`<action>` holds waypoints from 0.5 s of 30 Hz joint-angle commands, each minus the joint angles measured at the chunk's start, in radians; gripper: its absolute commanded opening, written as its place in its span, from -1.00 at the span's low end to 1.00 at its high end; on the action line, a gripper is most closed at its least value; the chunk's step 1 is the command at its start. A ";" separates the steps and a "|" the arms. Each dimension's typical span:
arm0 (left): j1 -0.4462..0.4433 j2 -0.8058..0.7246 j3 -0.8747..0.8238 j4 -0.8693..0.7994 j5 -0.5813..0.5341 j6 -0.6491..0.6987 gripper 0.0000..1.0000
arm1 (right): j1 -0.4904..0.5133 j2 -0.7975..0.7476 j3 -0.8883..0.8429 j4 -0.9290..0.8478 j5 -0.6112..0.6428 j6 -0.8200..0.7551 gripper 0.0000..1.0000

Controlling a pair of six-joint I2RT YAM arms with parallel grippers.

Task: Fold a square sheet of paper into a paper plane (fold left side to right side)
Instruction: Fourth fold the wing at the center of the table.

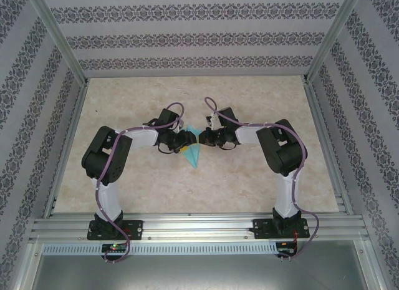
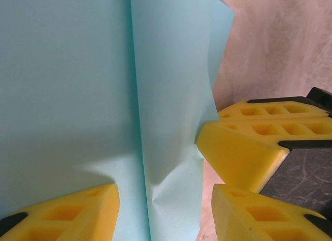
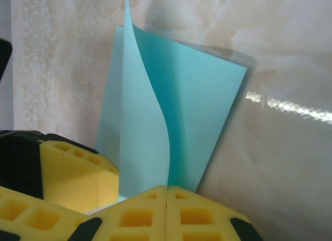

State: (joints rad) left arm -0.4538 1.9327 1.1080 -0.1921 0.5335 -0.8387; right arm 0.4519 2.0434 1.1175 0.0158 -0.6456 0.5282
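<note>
The teal-blue square sheet of paper [image 1: 194, 154] lies at the table's centre, folded, with a point toward the near edge. In the left wrist view the paper [image 2: 78, 85] shows a long crease and a small dent. My left gripper [image 2: 163, 199] is open, and the paper lies between its spread yellow fingers [image 2: 62, 215]. My right gripper [image 3: 166, 192] is shut, its fingertips pinching the lower edge of a flap of the paper [image 3: 142, 127] that stands up curved. Both grippers [image 1: 185, 142] [image 1: 203, 139] meet tip to tip over the paper.
The beige marbled table [image 1: 249, 178] lies open all round the paper. Patterned walls and an aluminium frame [image 1: 62, 47] enclose the cell. The right gripper's yellow fingers [image 2: 249, 142] crowd close beside my left gripper's right finger.
</note>
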 commanded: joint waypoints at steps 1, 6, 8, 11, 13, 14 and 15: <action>0.003 0.045 -0.021 -0.031 -0.053 0.029 0.05 | 0.013 0.029 0.032 -0.026 0.032 -0.033 -0.89; 0.003 0.045 -0.019 -0.032 -0.050 0.032 0.05 | 0.020 0.039 0.050 -0.060 0.041 -0.049 -0.89; 0.003 0.045 -0.019 -0.032 -0.048 0.034 0.05 | 0.025 0.044 0.056 -0.075 0.048 -0.061 -0.89; 0.003 0.046 -0.019 -0.034 -0.046 0.035 0.05 | 0.028 0.047 0.050 -0.057 0.036 -0.048 -0.88; 0.002 0.047 -0.018 -0.032 -0.047 0.034 0.05 | 0.030 0.046 0.048 -0.050 0.035 -0.042 -0.88; 0.003 0.048 -0.017 -0.032 -0.046 0.035 0.05 | 0.031 0.044 0.050 -0.051 0.035 -0.042 -0.88; 0.002 0.050 -0.017 -0.030 -0.044 0.034 0.05 | 0.033 0.044 0.051 -0.052 0.037 -0.042 -0.88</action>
State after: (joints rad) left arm -0.4538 1.9327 1.1080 -0.1921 0.5339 -0.8379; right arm 0.4671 2.0598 1.1519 -0.0338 -0.6254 0.4984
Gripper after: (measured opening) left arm 0.525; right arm 0.061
